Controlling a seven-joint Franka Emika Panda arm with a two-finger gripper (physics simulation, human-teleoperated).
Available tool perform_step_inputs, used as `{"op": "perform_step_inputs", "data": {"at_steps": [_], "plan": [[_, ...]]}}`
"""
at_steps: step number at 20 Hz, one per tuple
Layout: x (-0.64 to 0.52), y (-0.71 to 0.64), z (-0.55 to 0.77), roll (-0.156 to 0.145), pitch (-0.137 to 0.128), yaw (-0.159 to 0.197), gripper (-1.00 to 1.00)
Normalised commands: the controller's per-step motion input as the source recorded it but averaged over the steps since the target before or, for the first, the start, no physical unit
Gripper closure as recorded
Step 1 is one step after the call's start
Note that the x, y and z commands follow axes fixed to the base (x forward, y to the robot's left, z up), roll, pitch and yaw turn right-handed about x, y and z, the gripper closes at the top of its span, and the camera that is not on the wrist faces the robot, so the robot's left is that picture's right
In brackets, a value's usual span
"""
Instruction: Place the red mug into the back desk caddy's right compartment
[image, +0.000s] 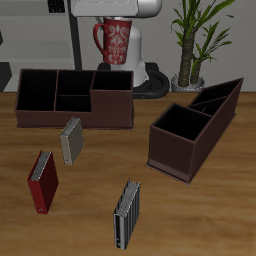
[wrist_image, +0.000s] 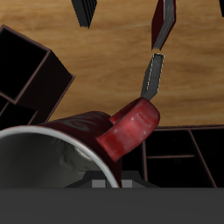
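Observation:
The red mug (image: 115, 43) with its pale floral pattern hangs upright in the air, held at its rim by my gripper (image: 115, 18), which is shut on it. It is above and a little behind the back desk caddy (image: 60, 112), a long low maroon-brown box at the table's back. The mug is roughly over the back wall of the right compartment (image: 112, 84), the taller squarish end section. In the wrist view the mug's pale inside (wrist_image: 52, 162) and red handle (wrist_image: 131, 129) fill the near field, with the caddy's dark sections (wrist_image: 184, 153) behind. The fingertips are mostly hidden.
A second dark brown caddy with a slanted raised end (image: 195, 128) stands nearer the front. A pale book (image: 71, 140), a red book (image: 42, 182) and a grey book (image: 126, 213) stand on the wood table. A potted plant (image: 195, 40) is at the back.

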Motion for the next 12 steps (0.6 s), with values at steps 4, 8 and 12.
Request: {"op": "perform_step_inputs", "data": {"at_steps": [4,8,12], "plan": [[-0.3,-0.03,0.01,-0.011,-0.019,0.017,1.0],[-0.29,-0.1,-0.15,-0.016,0.012,0.008,1.0],[-0.22,-0.06,-0.15,-0.025,0.017,0.008,1.0]]}}
